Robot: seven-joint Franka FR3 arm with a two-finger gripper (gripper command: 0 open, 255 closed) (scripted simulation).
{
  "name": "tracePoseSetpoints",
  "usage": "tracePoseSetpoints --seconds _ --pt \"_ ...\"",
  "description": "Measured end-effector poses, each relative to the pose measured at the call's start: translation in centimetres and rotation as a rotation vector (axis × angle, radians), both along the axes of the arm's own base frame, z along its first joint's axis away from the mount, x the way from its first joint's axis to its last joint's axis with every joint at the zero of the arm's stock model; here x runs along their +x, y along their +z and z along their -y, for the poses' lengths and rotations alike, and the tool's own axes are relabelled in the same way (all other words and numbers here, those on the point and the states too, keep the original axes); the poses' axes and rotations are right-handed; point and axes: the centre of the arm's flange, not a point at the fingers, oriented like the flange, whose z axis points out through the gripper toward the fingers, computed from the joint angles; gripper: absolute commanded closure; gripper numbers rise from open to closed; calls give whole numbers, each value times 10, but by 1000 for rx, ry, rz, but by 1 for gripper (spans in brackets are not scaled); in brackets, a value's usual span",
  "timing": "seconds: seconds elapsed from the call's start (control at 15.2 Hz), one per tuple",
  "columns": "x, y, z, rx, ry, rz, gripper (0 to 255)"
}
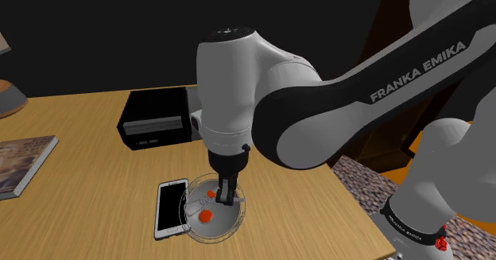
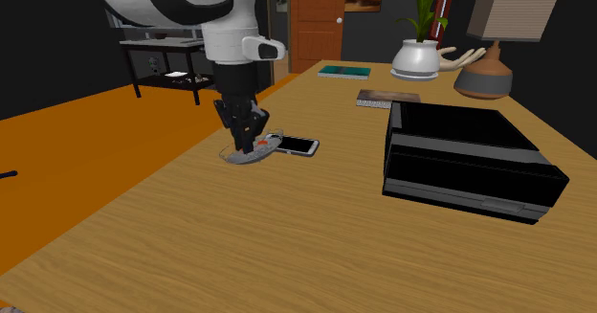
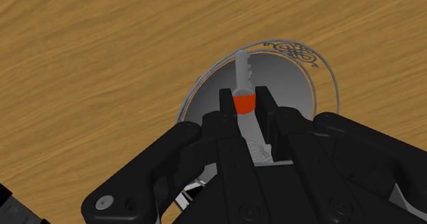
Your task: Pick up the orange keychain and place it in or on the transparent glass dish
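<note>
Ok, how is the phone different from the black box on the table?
The phone is small, thin and flat, with a white rim; the black box is far bigger, taller and all black. The phone lies right beside the glass dish; the black box sits apart from it. Both rest on the wooden table.

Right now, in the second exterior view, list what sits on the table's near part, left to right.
glass dish, under the claw clasping the orange keychain → phone → black box
</note>
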Motion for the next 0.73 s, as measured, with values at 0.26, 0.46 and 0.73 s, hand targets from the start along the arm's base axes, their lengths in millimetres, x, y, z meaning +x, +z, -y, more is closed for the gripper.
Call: tracePoseSetpoints --seconds 0.26,0.46,0.73 --pt "0 -1 0 0 0 0 255" --pt "0 -1 0 0 0 -1 0" --pt "0 -2 0 0 0 -1 0"
